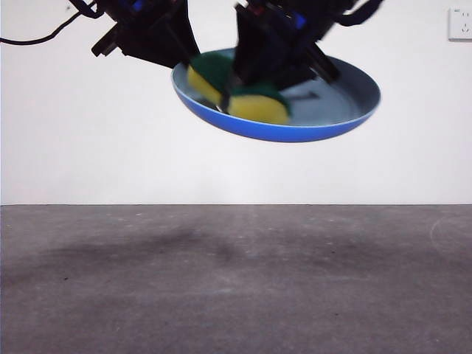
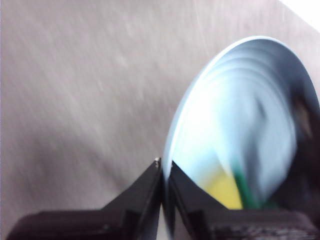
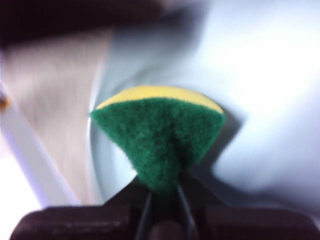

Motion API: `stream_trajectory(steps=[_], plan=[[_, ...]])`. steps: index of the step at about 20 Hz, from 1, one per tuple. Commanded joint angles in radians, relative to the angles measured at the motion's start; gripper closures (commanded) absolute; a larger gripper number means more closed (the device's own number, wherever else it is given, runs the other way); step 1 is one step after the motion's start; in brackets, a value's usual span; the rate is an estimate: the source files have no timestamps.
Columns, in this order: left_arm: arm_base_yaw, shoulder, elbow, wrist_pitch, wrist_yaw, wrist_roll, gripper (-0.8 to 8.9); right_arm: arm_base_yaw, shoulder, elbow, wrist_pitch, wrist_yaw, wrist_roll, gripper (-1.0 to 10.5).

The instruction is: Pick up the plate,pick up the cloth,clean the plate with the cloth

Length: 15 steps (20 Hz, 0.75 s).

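While the left gripper (image 2: 164,167) clamps the plate's (image 1: 324,129) rim between its jaws, holding it tilted high above the table (image 1: 236,287), the right gripper (image 3: 162,187) pinches the cloth (image 1: 254,103) and presses it inside the plate.

Looks like a lab or robot test room, not anybody's kitchen. There's a plain dark grey, slightly scuffed matte tabletop (image 1: 236,287) backed by a bare white wall (image 1: 88,133), with a white wall socket (image 1: 460,23) up in the corner and a loose black cable (image 1: 44,35) drooping across the wall. Black robot arm hardware (image 1: 147,29) hangs in from above.
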Motion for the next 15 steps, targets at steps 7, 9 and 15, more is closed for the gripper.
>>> stream_trajectory(steps=[7,9,15], plan=[[0.004,-0.006,0.002,-0.122,0.097,-0.031,8.21,-0.047,0.005,-0.006,-0.117,0.579,-0.005,9.6],[0.003,-0.006,0.002,-0.145,0.127,-0.01,8.21,-0.052,0.005,-0.006,-0.043,0.532,0.003,9.6],[0.003,-0.006,0.002,-0.192,0.108,0.055,8.21,-0.048,0.005,-0.006,0.151,0.131,0.018,9.6]])
